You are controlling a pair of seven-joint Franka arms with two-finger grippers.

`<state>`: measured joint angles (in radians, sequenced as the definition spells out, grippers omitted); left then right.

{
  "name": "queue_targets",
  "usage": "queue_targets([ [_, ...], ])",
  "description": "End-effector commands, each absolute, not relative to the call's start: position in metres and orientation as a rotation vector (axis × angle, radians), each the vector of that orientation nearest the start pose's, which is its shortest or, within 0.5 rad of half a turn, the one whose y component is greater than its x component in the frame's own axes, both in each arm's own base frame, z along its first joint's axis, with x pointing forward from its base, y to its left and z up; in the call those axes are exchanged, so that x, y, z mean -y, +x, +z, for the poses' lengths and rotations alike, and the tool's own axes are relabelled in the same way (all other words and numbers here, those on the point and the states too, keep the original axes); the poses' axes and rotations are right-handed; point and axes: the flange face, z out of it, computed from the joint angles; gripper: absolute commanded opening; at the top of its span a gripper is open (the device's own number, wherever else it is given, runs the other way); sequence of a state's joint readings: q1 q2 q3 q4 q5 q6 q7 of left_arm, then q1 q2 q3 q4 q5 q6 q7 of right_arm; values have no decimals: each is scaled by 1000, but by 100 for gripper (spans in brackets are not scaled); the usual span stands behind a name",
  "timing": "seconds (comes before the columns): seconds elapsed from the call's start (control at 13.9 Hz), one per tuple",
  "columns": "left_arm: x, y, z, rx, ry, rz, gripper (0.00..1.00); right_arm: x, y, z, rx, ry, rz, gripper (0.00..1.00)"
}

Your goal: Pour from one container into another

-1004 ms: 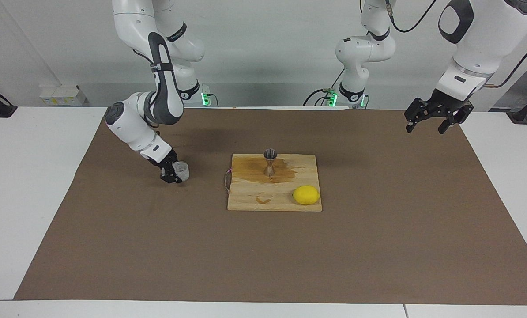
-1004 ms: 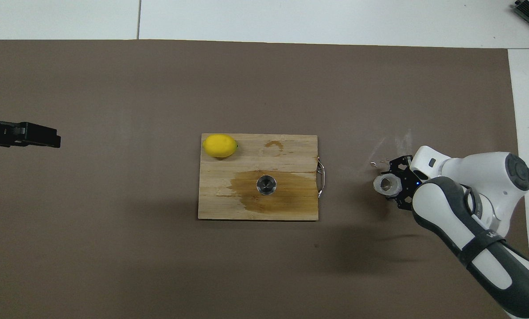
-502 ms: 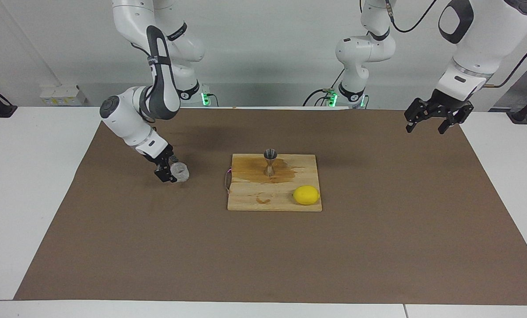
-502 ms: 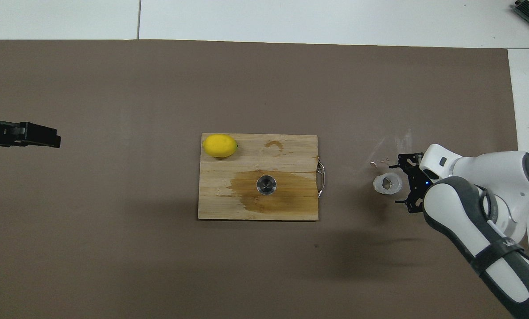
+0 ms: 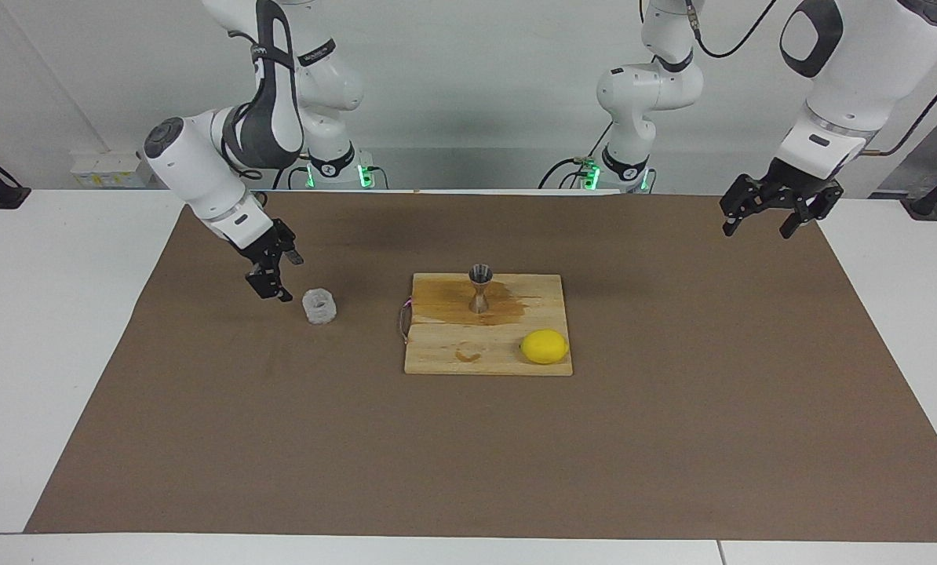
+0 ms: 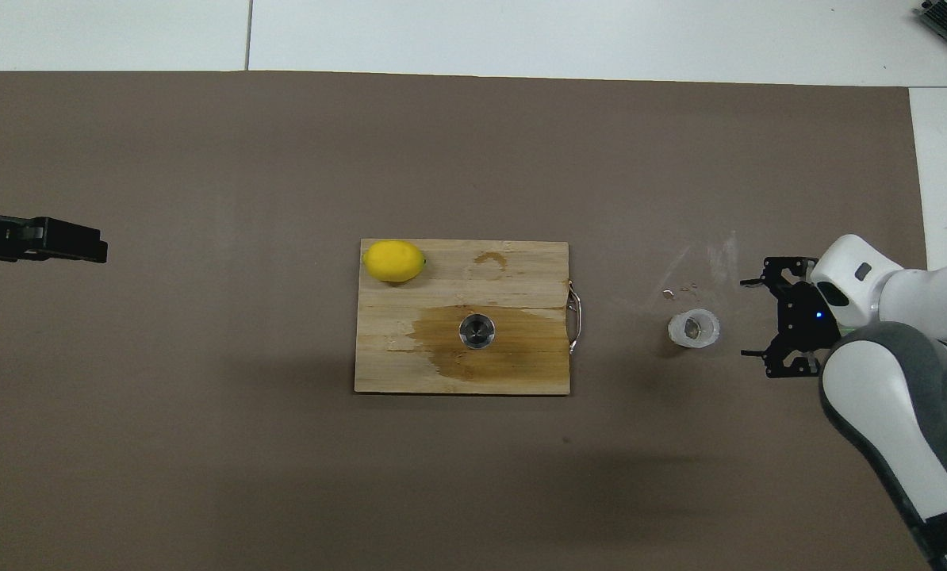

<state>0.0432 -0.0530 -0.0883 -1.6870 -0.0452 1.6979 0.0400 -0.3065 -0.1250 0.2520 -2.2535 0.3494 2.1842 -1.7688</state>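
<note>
The squat clear textured cup point(image 5: 319, 307) point(image 6: 693, 329) stands upright on the brown mat, beside the board toward the right arm's end. My right gripper point(image 5: 276, 276) point(image 6: 753, 319) hangs open just off the cup, apart from it and holding nothing. The metal jigger point(image 5: 480, 287) point(image 6: 477, 330) stands upright on the wooden board point(image 5: 437, 353) point(image 6: 386, 373), inside a wet brown stain. My left gripper point(image 5: 757, 220) point(image 6: 93, 243) waits open and high over the mat's edge at the left arm's end.
A yellow lemon point(image 5: 545, 347) point(image 6: 394, 261) lies on the board's corner away from the robots. A metal handle point(image 5: 402, 322) point(image 6: 574, 319) sticks out of the board toward the cup. A few tiny drops point(image 6: 677, 292) lie on the mat by the cup.
My right gripper opened, let go of the cup and drew back and upward from it. The cup stays standing on the mat. The left arm has not moved.
</note>
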Motion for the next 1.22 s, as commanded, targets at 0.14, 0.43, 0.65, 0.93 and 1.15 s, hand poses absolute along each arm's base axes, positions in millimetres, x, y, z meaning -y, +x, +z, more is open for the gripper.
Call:
queue_targets([
  [0.14,27,547,611,-136,-3176,-127,100,-34,531,495,1810,-2416,-329,100],
  [0.43,27,547,611,-136,-3176,-124,100,-101,532,543,1420,-2758,-180,100],
  [0.65,27,547,610,-136,-3177,-122,100,-132,545,578,1110,-2893,-203,100],
  [0.93,28,547,610,-139,-3177,-122,100,-129,561,608,631,-3013,-231,100],
  [1.15,27,547,610,-136,-3177,-122,100,-119,563,613,230,-3058,-230,100],
])
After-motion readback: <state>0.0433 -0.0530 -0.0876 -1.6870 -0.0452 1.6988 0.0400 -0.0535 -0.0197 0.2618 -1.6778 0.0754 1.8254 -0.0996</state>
